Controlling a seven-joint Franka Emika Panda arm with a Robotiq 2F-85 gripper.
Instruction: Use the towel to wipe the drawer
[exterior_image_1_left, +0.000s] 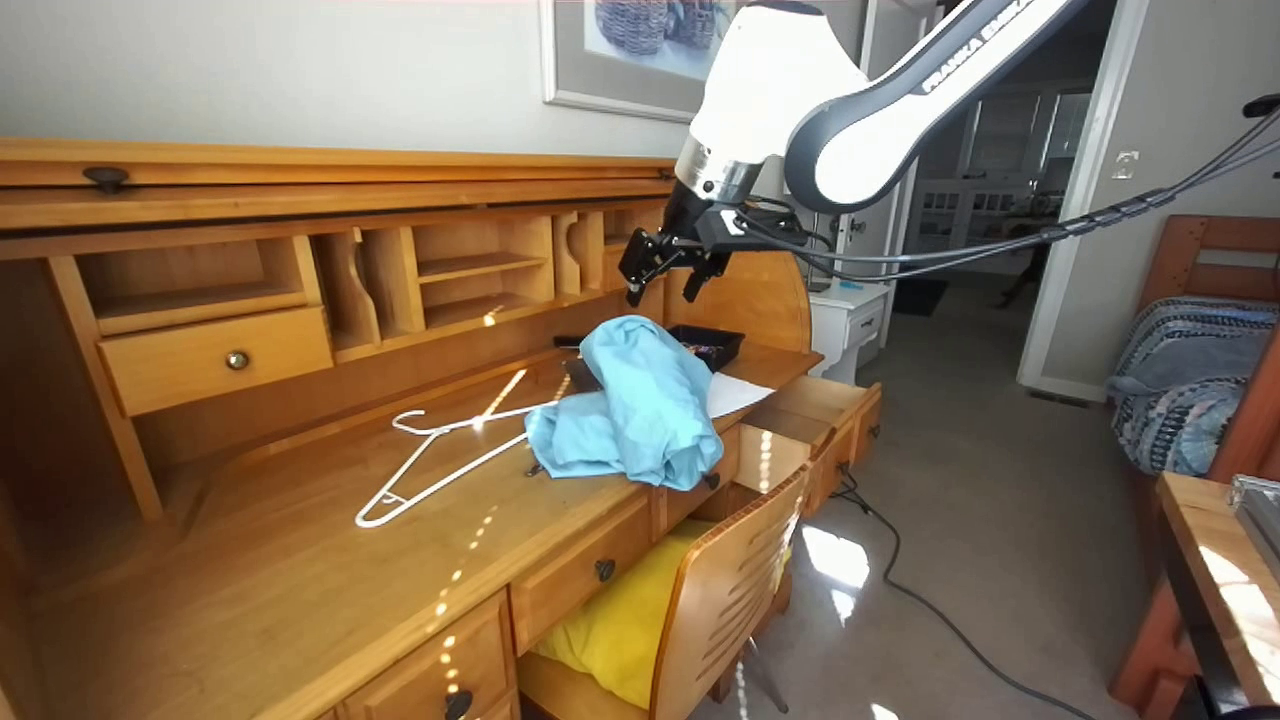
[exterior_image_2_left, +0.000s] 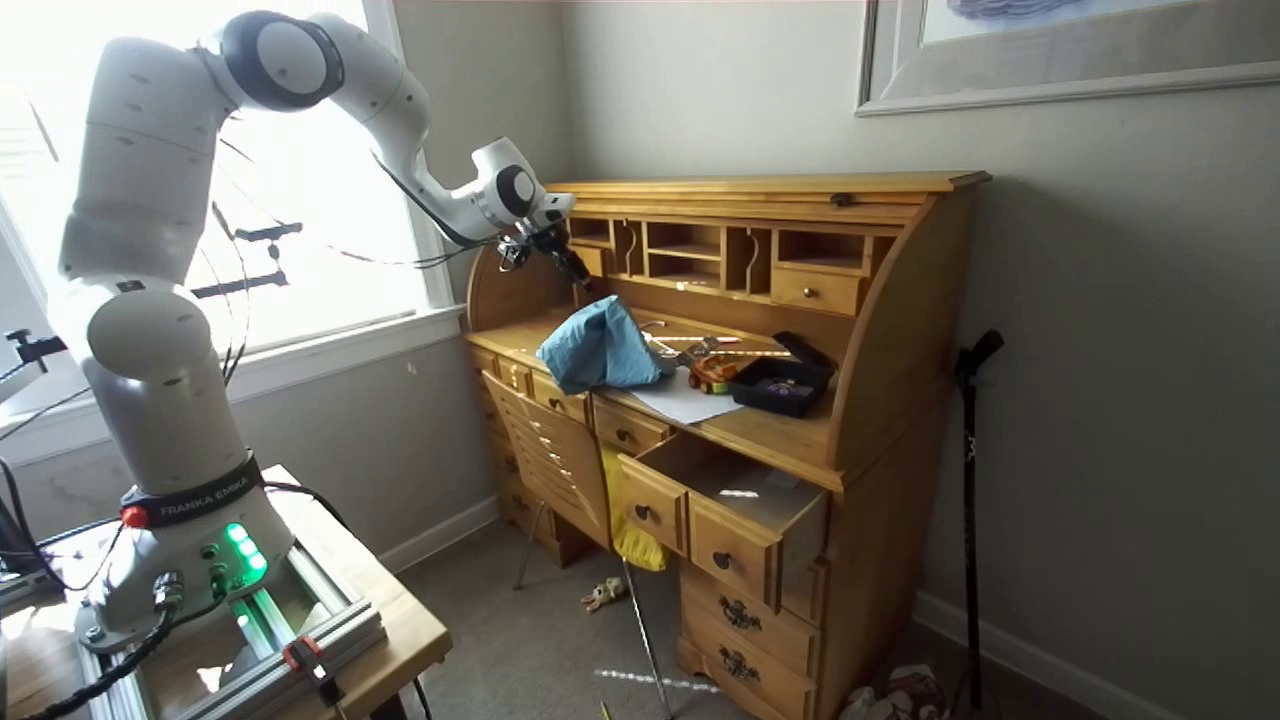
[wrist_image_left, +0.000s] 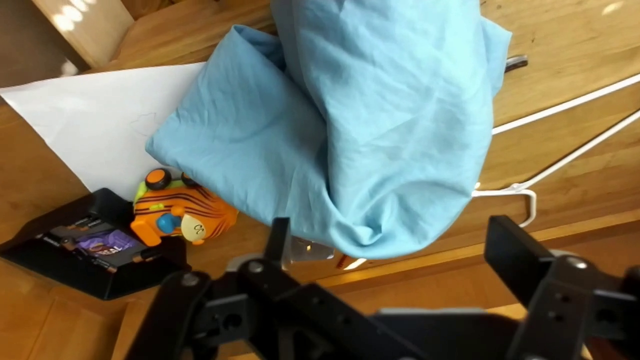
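The light blue towel (exterior_image_1_left: 640, 400) lies in a bunched heap near the desk's front edge, and it also shows in an exterior view (exterior_image_2_left: 600, 345) and the wrist view (wrist_image_left: 390, 100). My gripper (exterior_image_1_left: 663, 285) is open and empty just above the towel, apart from it; its fingers stand wide apart in the wrist view (wrist_image_left: 390, 225). The pulled-out drawer (exterior_image_2_left: 735, 550) is at the desk's right front in that exterior view, and its front also shows in an exterior view (exterior_image_1_left: 850, 445). In the wrist view only part of the drawer wall (wrist_image_left: 95, 30) shows.
A white hanger (exterior_image_1_left: 430, 470) lies partly under the towel. White paper (exterior_image_2_left: 685, 398), an orange toy (exterior_image_2_left: 712, 372) and a black box (exterior_image_2_left: 780, 385) are beside the towel. A wooden chair (exterior_image_1_left: 730, 590) with a yellow cushion (exterior_image_1_left: 630, 625) stands against the desk front.
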